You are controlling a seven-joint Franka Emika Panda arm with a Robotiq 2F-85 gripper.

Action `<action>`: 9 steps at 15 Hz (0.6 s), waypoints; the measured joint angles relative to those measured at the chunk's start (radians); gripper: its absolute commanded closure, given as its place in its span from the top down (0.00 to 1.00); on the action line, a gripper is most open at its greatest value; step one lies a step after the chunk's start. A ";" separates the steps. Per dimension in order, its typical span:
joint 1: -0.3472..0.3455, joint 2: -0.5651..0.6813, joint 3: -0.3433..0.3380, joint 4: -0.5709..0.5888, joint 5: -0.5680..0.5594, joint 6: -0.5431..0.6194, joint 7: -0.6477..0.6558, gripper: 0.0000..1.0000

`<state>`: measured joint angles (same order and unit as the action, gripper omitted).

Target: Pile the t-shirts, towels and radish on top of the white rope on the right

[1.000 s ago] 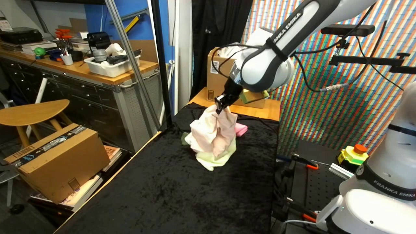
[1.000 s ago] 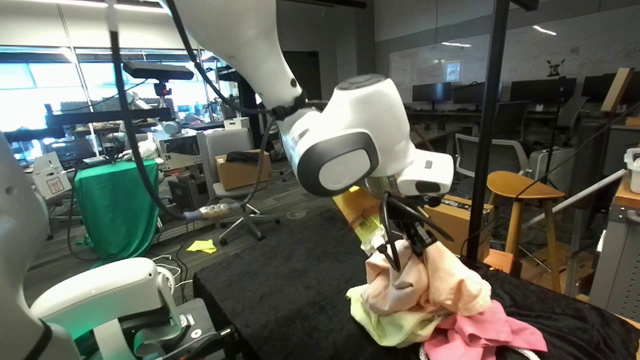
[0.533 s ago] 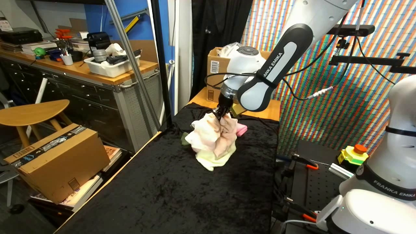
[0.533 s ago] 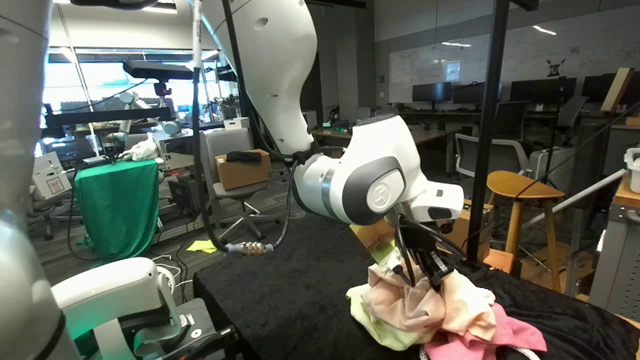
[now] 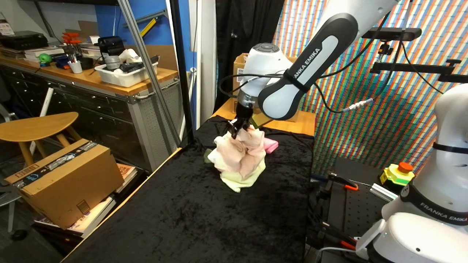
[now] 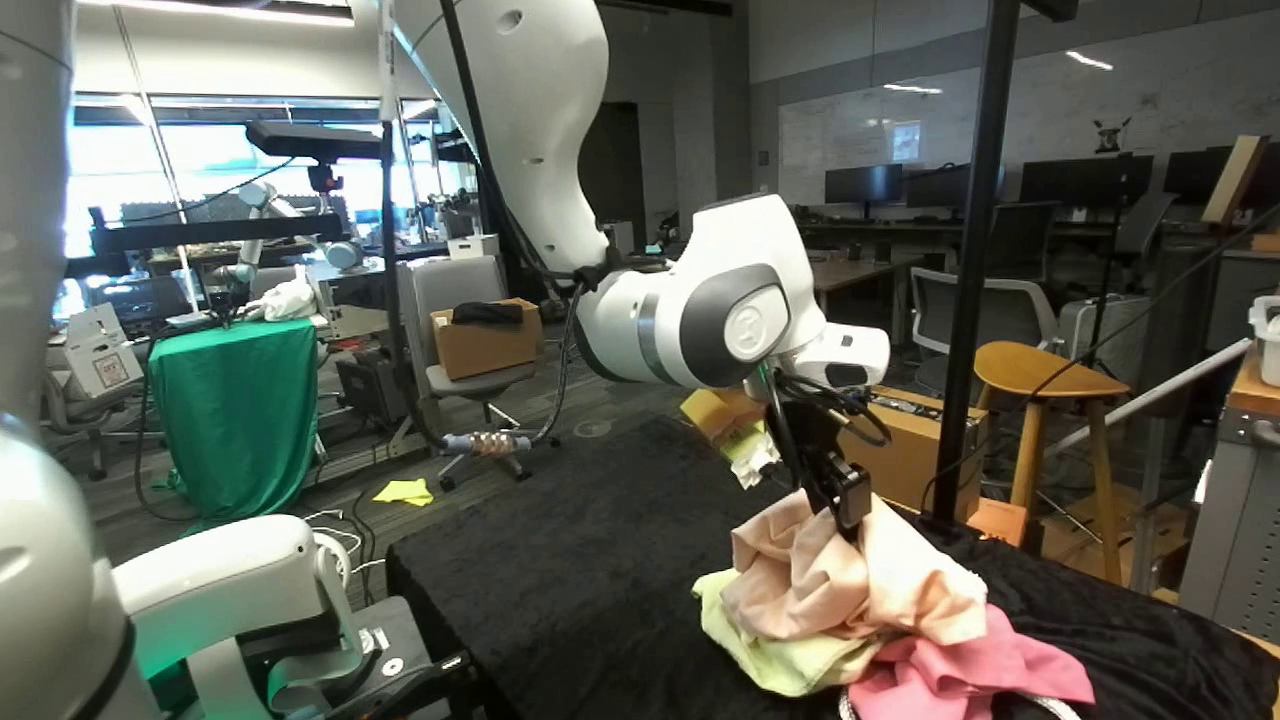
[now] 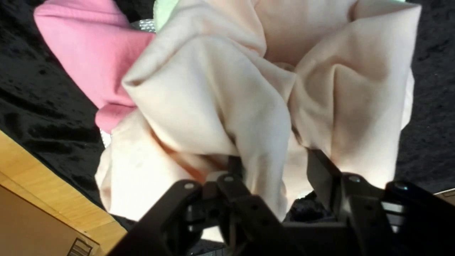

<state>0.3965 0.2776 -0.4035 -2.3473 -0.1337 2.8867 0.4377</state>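
Near the wood strip (image 5: 289, 125) of the tabletop (image 5: 204, 226), in from both long edges, the peach cloth (image 6: 800, 590) is heaped over the green cloth (image 6: 770, 655) and the pink cloth (image 6: 990, 665). Rope (image 7: 146, 25) is seen only in short bits around the pink cloth, otherwise covered. Claw (image 7: 274, 158) is set directly over the peach cloth's strip-side top, pointed down. Jaws stand part-way apart; one loose fold is straddled, but the gap isn't filled by it, so no pinch is seen. Key relation, per wrist view: fold is laid lengthwise through the gap, roughly square to the closing direction; bulk is spread from the claw toward tabletop centre, no clear long axis. Judgement: release over the rope is likely the step, so a straight lift is called for; with sideways travel, the fold could be dragged. Dark green patch (image 5: 207, 156) is seen just beside the peach cloth; cloth or leaf can't be told. Radish not identified.
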 measured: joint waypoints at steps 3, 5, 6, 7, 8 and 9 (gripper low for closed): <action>-0.085 -0.090 0.097 -0.002 0.000 -0.101 -0.048 1.00; -0.148 -0.159 0.159 -0.004 0.000 -0.179 -0.086 1.00; -0.177 -0.193 0.187 -0.006 0.001 -0.219 -0.111 1.00; -0.204 -0.230 0.214 -0.009 0.008 -0.262 -0.144 1.00; -0.228 -0.269 0.240 -0.014 0.023 -0.315 -0.188 1.00; -0.247 -0.311 0.262 -0.021 0.042 -0.372 -0.237 1.00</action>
<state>0.1493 -0.0331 -0.1412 -2.3686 -0.0913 2.5148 0.2003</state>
